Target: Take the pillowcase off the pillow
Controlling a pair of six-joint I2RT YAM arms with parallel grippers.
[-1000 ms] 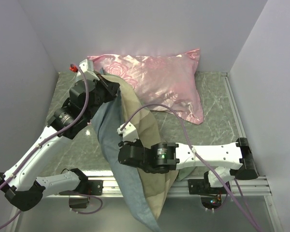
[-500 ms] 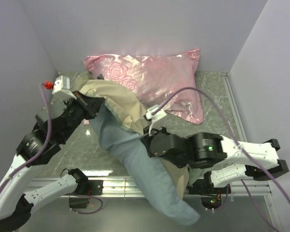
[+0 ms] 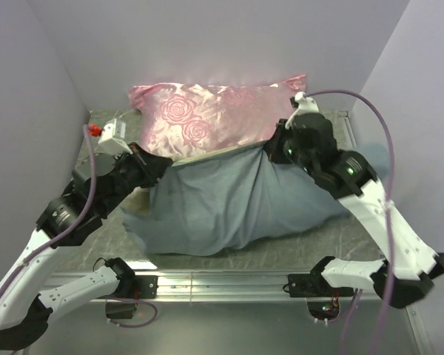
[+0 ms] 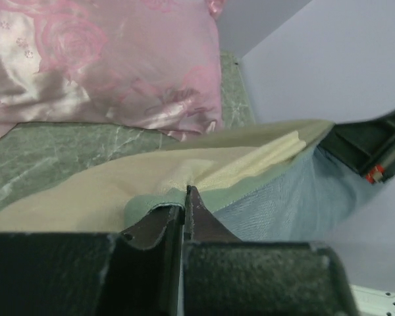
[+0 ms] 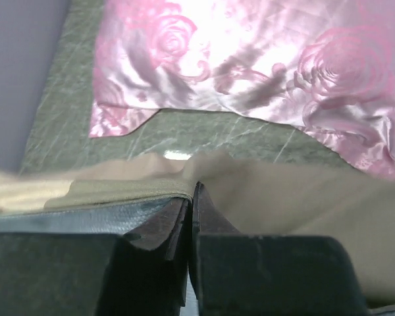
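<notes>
Left gripper is closed on the left end of the upper edge of the pillowcase; the left wrist view shows its jaws pressed together on a fold of green-edged tan fabric. From that grip the pillowcase runs to the right across the green marbled counter, slate-blue face up, with its upper edge drawn into a nearly straight line and its lower part resting on the counter. Just behind that edge lies the pink rose-patterned satin pillow, against the back wall; it is the pillow of the job. Right gripper is closed on the right end of the same edge; the right wrist view shows its jaws shut on the tan lining where it meets the blue face. The pillow is visible in every view. The pillowcase hangs loose, with no pillow inside. Judged status: both ends of the edge are secured and the fabric is spread between the arms; separating the pillowcase from the pillow is already done.
</notes>
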